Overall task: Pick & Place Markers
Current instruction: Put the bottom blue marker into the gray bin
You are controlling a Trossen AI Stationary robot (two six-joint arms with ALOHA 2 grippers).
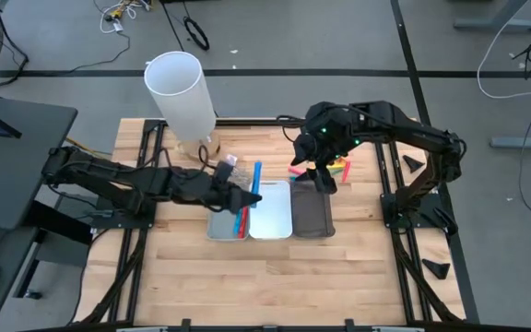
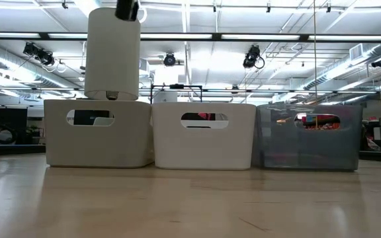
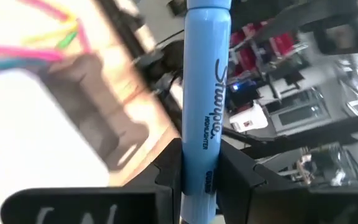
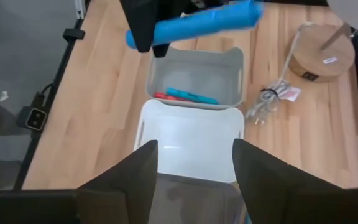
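High view: three small trays sit side by side on the worktop [image 1: 201, 277]. The left grey tray [image 1: 221, 224] holds a red marker [image 1: 243, 224] and another blue one beside it; the middle white tray [image 1: 271, 210] and the right dark tray [image 1: 312, 214] show nothing I can make out. The left gripper [image 1: 247, 196] is clenched on a blue marker [image 1: 256, 177] over the left tray, its long axis running near to far. More markers [image 1: 339, 170] lie just beyond the dark tray, beside the right gripper [image 1: 321, 177], which hovers there.

Low view: the three trays stand in a row, with the tall white cylinder [image 2: 113, 53] behind the left one.

Left wrist view: the blue marker stands lengthwise between the gripper's fingers [image 3: 166, 171].

Right wrist view: the right gripper's fingers [image 4: 135, 174] are spread apart, empty, above the dark tray; the grey tray beyond holds red and blue markers lying crosswise.
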